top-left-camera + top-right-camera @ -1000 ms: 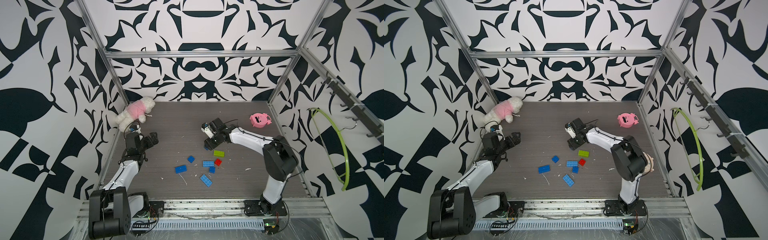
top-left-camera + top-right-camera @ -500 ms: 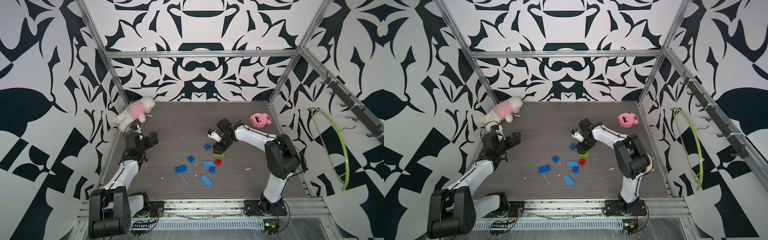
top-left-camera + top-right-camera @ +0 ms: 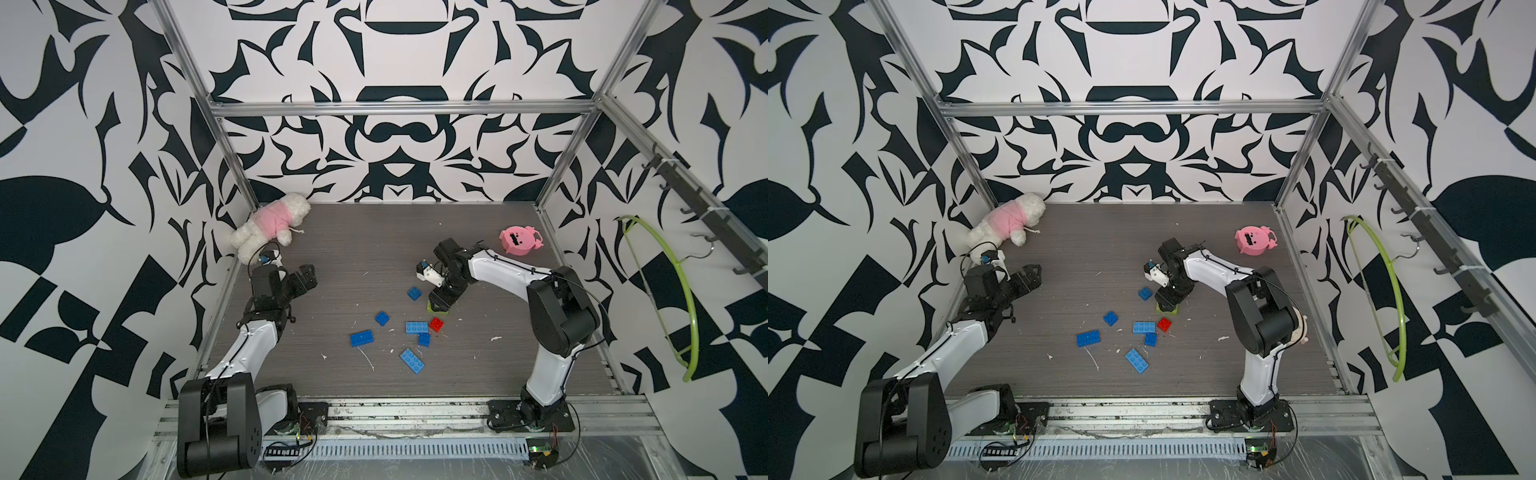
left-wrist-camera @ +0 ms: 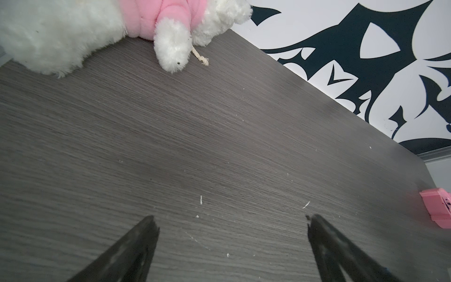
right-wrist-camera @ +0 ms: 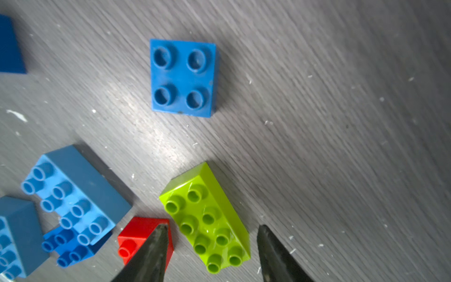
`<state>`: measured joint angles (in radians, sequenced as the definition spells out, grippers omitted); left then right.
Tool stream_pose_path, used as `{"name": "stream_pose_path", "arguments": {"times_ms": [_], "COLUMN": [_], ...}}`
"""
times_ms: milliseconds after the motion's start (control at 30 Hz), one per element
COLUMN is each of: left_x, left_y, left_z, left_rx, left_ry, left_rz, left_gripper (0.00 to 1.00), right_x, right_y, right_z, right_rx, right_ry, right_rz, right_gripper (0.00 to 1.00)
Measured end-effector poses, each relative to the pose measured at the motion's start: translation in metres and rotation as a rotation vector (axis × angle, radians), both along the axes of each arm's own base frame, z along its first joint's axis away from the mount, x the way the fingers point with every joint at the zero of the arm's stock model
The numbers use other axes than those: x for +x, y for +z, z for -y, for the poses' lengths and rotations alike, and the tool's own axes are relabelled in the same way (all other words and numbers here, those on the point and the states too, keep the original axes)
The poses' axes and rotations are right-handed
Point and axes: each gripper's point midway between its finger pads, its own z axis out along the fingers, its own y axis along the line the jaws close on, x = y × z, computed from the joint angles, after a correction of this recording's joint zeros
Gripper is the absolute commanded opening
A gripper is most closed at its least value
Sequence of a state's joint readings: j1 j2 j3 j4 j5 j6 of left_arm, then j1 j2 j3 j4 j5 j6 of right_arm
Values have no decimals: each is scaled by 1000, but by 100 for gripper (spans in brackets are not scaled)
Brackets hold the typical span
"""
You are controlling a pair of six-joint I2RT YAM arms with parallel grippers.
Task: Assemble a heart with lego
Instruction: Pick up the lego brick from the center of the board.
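1. Long blue brick (image 3: 412, 360): nearest the arm bases, lying alone, studs up.
2. Second long blue brick (image 3: 361, 338): toward the left arm's side, lying apart.
3. Third long blue brick (image 3: 417, 327): touching the near small blue brick (image 3: 424, 339); I cannot tell whether they are joined. The red brick (image 3: 436, 323) is just beside them.
4. Mid small blue brick (image 3: 382, 318): loose.
5. Lime green brick (image 5: 206, 219): flat on the table (image 3: 374, 249), studs up. The right gripper (image 3: 439, 304) straddles it, jaws partly apart along its long sides with a gap showing on one side. Nothing is gripped.
6. Far small blue brick (image 3: 414, 293): just beyond, loose.
7. Left gripper (image 4: 233, 217): jaws spread wide, empty, over bare table, well apart from the bricks.
8. White plush (image 3: 272, 226): far left corner. Pink round toy (image 3: 519, 240): far right.
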<state>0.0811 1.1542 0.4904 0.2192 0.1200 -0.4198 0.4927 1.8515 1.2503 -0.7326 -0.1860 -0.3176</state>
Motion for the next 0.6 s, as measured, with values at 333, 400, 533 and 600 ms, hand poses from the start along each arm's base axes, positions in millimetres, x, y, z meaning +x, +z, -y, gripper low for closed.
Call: {"name": "stream_pose_path", "arguments": {"times_ms": [333,400,533,600], "left_x": [0,0,0,0], "left_y": [0,0,0,0], "left_z": [0,0,0,0], "left_rx": [0,0,0,0], "left_ry": [0,0,0,0], "left_rz": [0,0,0,0], "left_gripper": [99,99,99,99], "right_x": [0,0,1,1], "right_y": [-6,-6,-6,-6], "right_z": [0,-1,-1,-1], "right_rx": [-3,-1,1,-1], "right_ry": [0,0,-3,-7], "right_rz": [-12,-12,-8,-9], "right_gripper": [44,42,44,45]}}
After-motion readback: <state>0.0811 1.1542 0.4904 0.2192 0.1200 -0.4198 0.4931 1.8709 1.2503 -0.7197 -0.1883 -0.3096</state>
